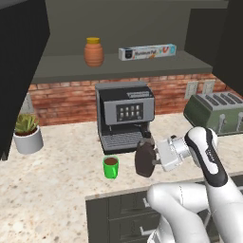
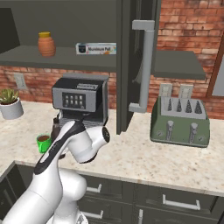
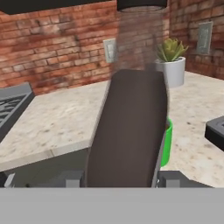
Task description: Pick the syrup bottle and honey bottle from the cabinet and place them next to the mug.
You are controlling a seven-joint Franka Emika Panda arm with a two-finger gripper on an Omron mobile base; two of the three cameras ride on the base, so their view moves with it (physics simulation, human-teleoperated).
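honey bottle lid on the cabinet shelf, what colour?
Yellow, over a ribbed orange body. The honey bottle shows best in the left base view.

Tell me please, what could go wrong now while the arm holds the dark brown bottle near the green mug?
The gripper holds the dark brown syrup bottle close beside the small green mug, so lowering it carelessly might knock the mug and spill its brown liquid. The bottle also looks tilted in the left base view, so it may topple when released.

a: what stands on the worktop (image 1: pixel 57 190)?
b: potted plant (image 1: pixel 27 133), coffee machine (image 1: pixel 124 116), mug (image 1: pixel 111 167), toaster (image 1: pixel 216 112).
a: and the cabinet (image 1: pixel 19 57) shelf (image 1: pixel 66 69)?
b: honey bottle (image 1: pixel 94 51) upright; a foil box (image 1: pixel 147 51) lying flat, well apart.
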